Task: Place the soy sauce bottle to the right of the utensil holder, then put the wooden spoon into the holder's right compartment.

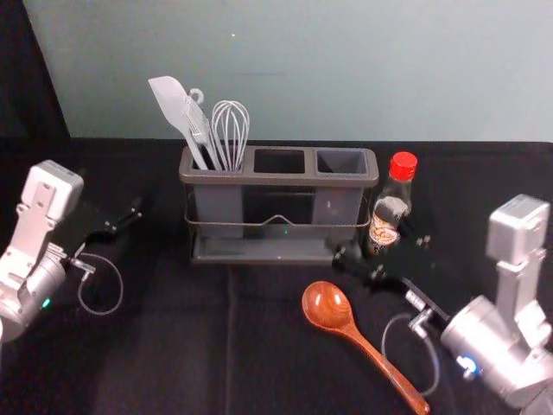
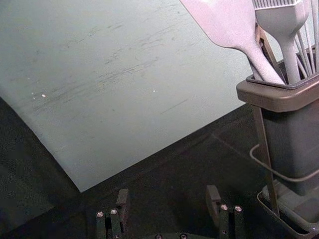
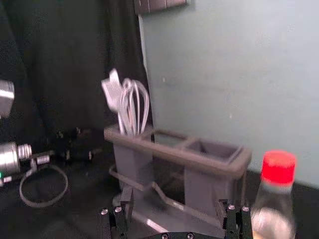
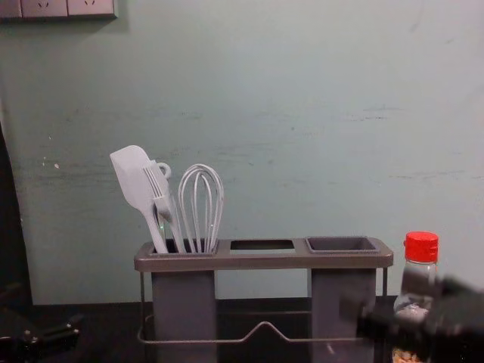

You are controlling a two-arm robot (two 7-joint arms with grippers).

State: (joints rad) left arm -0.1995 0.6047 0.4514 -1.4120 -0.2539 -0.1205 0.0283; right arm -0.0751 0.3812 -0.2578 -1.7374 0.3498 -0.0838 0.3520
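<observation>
The right end effector (image 1: pixel 381 248), its tips spread apart, is near the soy sauce bottle (image 1: pixel 393 206), which stands just right of the utensil holder (image 1: pixel 285 180). The wooden spoon (image 1: pixel 328 305) lies on the counter (image 1: pixel 164 354) before the holder; left of that is the left end effector (image 1: pixel 122 220), tips apart.

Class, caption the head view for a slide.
Soy sauce bottle right of the utensil holder, wooden spoon lying in front.

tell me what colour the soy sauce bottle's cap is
The cap is bright red, clearest in the right wrist view.
</observation>
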